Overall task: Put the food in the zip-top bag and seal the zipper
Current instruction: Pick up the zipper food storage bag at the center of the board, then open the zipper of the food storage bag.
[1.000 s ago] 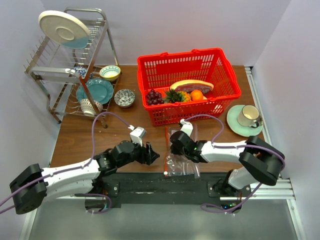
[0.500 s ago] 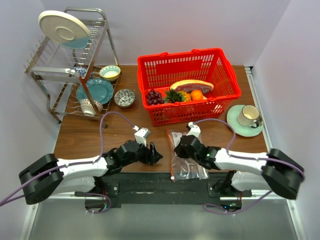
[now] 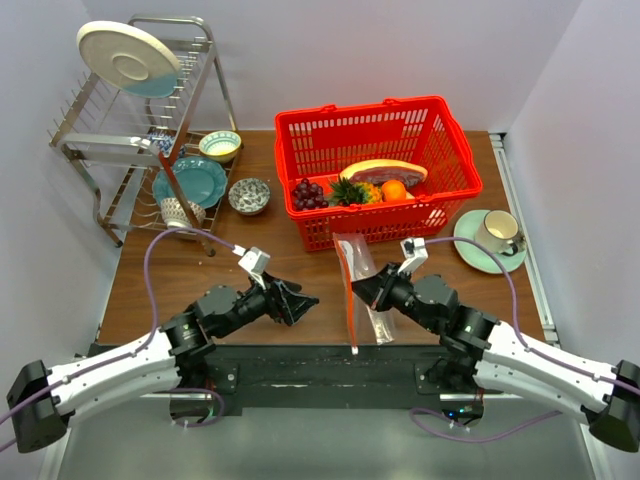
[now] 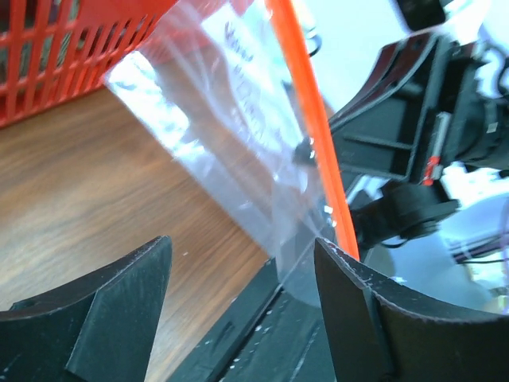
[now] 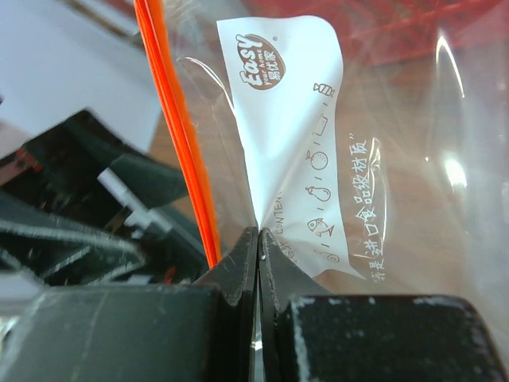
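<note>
My right gripper (image 3: 377,290) is shut on the clear zip-top bag (image 3: 366,285) and holds it up off the table, on edge. The pinch (image 5: 258,239) sits at the foot of the bag's white label (image 5: 294,135). The red-orange zipper (image 3: 349,295) runs down the bag's left edge, also seen as a strip (image 5: 179,135) in the right wrist view. My left gripper (image 3: 306,298) stands open just left of the bag, its jaws wide with nothing between them (image 4: 242,298); the bag (image 4: 238,135) and zipper (image 4: 318,143) hang ahead of it. The food, purple grapes (image 3: 307,192) and a pineapple (image 3: 352,192), lies in the basket.
The red mesh basket (image 3: 440,130) stands behind the bag and also holds a pink slice (image 3: 383,170) and an orange fruit (image 3: 394,188). A cup on a green saucer (image 3: 494,235) sits at the right. A dish rack (image 3: 140,130) with plates and bowls fills the back left.
My right gripper has lifted the bag from lying flat on the table to hanging on edge, while that arm swung out to the right. The left gripper shifted slightly and now points at the bag.
</note>
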You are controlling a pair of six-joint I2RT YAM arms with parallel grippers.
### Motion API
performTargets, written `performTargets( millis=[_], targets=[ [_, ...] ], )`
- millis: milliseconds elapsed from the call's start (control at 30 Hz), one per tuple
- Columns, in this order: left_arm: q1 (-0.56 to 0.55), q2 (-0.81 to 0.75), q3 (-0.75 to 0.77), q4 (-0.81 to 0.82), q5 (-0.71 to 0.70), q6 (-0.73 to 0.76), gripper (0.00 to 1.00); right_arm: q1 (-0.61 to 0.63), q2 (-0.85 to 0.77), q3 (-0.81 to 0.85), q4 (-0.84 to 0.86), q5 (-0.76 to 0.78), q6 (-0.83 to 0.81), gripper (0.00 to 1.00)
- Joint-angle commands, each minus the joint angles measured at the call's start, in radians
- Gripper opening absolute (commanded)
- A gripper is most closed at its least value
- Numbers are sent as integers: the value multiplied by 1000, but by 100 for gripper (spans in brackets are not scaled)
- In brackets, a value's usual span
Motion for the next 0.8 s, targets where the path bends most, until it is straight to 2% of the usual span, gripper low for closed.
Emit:
performTargets(
  millis=[0,333,767],
  targets=[
    [4,-38,80,-7,47,8,77,0,-35,36,71,-172,-22,0],
    [4,31,111,116,93,-66,75,0,-21,-10,372,-386,98,0],
    [4,53,84,281,150,-75,77,0,22,14,366,-423,104,0]
  ],
)
